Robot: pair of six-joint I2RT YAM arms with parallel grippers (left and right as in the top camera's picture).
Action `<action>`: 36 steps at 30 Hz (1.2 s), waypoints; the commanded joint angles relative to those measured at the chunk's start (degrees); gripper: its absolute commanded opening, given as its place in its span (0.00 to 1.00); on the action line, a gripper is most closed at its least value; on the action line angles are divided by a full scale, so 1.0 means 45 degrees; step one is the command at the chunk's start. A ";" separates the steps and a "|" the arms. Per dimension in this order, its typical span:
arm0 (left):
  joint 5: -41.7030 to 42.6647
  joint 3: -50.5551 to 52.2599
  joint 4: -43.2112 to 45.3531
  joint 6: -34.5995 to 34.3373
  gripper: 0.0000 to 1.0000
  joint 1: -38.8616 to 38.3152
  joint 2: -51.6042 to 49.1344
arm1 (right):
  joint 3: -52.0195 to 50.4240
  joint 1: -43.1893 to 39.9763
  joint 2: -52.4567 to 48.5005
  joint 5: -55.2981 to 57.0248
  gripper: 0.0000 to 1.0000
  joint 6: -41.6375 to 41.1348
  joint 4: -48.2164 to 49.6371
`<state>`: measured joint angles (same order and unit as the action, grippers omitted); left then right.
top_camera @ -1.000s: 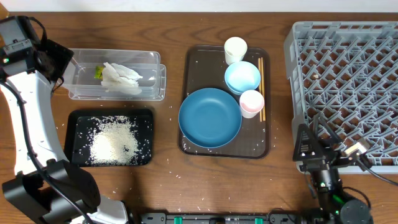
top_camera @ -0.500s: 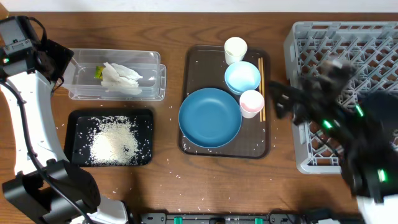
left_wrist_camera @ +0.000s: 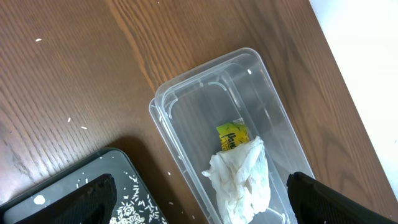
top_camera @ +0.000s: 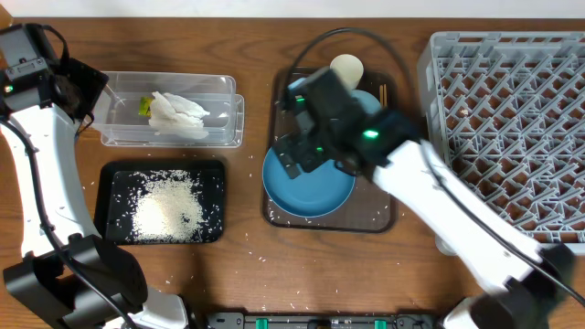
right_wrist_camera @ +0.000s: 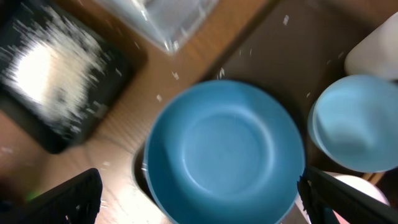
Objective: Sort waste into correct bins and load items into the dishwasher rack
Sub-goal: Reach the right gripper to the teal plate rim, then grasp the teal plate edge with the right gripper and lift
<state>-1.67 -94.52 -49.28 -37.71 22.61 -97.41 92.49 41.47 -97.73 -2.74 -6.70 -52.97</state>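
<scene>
Your wood-grain brown worktop [top_camera: 247, 37] is flecked with stray grains. The left tool [left_wrist_camera: 202, 186] stands wide over the clear rectangular plastic tub [left_wrist_camera: 186, 93], which holds crumpled white tissue [left_wrist_camera: 242, 177] and a glossy yellow-green wrapper [left_wrist_camera: 231, 135]. Loose white rice [top_camera: 169, 203] heaps in the shallow black tray [top_camera: 212, 174] beside it. The right tool [right_wrist_camera: 199, 186], wide and empty, hangs above the smooth, round dark-blue dish [right_wrist_camera: 224, 149] on the brown serving tray [top_camera: 356, 217]. The grey lattice rack [top_camera: 512, 119] sits at the right.

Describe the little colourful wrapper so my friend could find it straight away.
Start at the clear plastic tub at the left of the table, beyond the black tray of rice. Inside it, tucked against the crumpled white tissue, lies the snack wrapper: the only yellow-green thing there.
</scene>
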 commanded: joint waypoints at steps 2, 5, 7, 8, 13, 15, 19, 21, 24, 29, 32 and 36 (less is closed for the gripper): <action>-0.0019 -0.0068 -0.0034 -0.0117 0.90 0.0019 0.0092 | 0.0398 0.0588 -0.1166 -0.0534 0.99 0.0359 -0.0209; -0.0019 -0.0068 -0.0039 -0.0117 0.90 0.0019 0.0092 | 0.0398 0.0884 -0.1690 -0.1841 0.99 0.0364 -0.0034; -0.0019 -0.0068 -0.0034 -0.0117 0.90 0.0019 0.0092 | 0.0384 0.1001 -0.1967 -0.1894 0.99 0.0364 -0.0034; -0.0019 -0.0068 -0.0034 -0.0117 0.90 0.0019 0.0092 | 0.0330 0.1059 -0.2118 -0.1608 0.99 0.0364 -0.0034; -0.0019 -0.0068 -0.0034 -0.0117 0.90 0.0019 0.0092 | 0.0253 0.1258 -0.3186 -0.1248 0.88 -0.0019 0.0092; -0.0019 -0.0068 -0.0039 -0.0117 0.90 0.0019 0.0092 | 0.0253 0.1370 -0.3735 -0.1001 0.86 -0.0015 0.0194; -0.0019 -0.0068 -0.0039 -0.0117 0.90 0.0019 0.0092 | 0.0257 0.1617 -0.4600 0.0053 0.77 -0.0015 0.0189; -0.0019 -0.0068 -0.0039 -0.0117 0.90 0.0019 0.0092 | 0.0253 0.1690 -0.4770 0.0185 0.72 0.0112 0.0189; -0.0019 -0.0068 -0.0034 -0.0117 0.90 0.0019 0.0092 | 0.0253 0.1831 -0.4799 0.0180 0.63 0.0627 0.0199; -0.0019 -0.0068 -0.0039 -0.0117 0.90 0.0019 0.0092 | 0.0253 0.2312 -0.5071 0.0180 0.59 0.1209 -0.0083; -0.0019 -0.0068 -0.0034 -0.0117 0.90 0.0019 0.0092 | 0.0253 0.2608 -0.5537 0.0257 0.59 0.1433 -0.0112; -0.0019 -0.0068 -0.0039 -0.0117 0.90 0.0019 0.0092 | 0.0253 0.2837 -0.5901 0.0544 0.54 0.1457 0.0019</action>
<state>-1.67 -94.52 -49.30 -37.71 22.61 -97.41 92.95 53.30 -122.48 -2.00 -1.65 -52.95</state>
